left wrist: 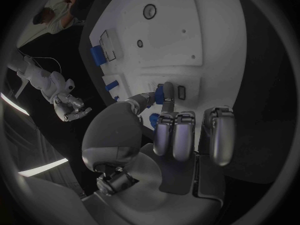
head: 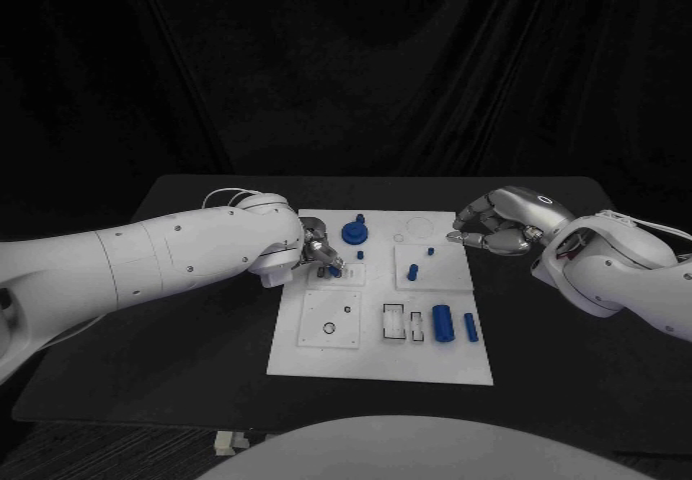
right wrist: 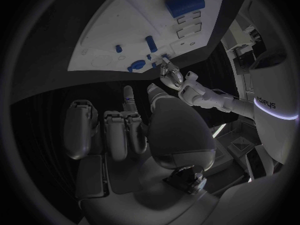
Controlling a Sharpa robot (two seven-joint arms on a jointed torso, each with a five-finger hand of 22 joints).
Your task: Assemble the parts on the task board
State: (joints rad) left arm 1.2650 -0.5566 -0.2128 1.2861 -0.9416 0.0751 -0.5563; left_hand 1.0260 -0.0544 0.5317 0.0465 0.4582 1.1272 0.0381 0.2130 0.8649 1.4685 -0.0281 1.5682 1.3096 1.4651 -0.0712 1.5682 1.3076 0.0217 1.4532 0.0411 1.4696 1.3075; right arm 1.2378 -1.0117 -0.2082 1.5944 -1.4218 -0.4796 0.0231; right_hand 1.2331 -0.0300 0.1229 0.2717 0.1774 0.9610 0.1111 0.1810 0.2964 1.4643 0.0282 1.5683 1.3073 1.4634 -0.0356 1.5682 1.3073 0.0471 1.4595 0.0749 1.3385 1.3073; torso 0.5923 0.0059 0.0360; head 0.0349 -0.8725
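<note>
The left hand (head: pixel 315 252) sits over the board's (head: pixel 378 360) upper-left part, pinching a small blue peg (left wrist: pixel 160 96) between thumb and a fingertip; the other fingers hang loosely curled beside it. The peg is at the fingertips, just above the white plate, near a small slot. It looks like hard plastic: light, stiff, smooth enough to slip or twist in a metal pinch, so I judge a hold on its sides near the upper end best, leaving the lower end free to enter a hole.

The right hand (head: pixel 498 225) hovers at the board's upper-right corner, fingers curled in, with nothing visible in it.

Further out on the board, a round knob (head: pixel 356 234) stands near the left hand, a short pin (head: pixel 413 271) lies mid-board, and a thick cylinder (head: pixel 443 323) with a thinner rod (head: pixel 470 327) beside it lies at the lower right. The cylinder would need a wider grasp around its middle.
</note>
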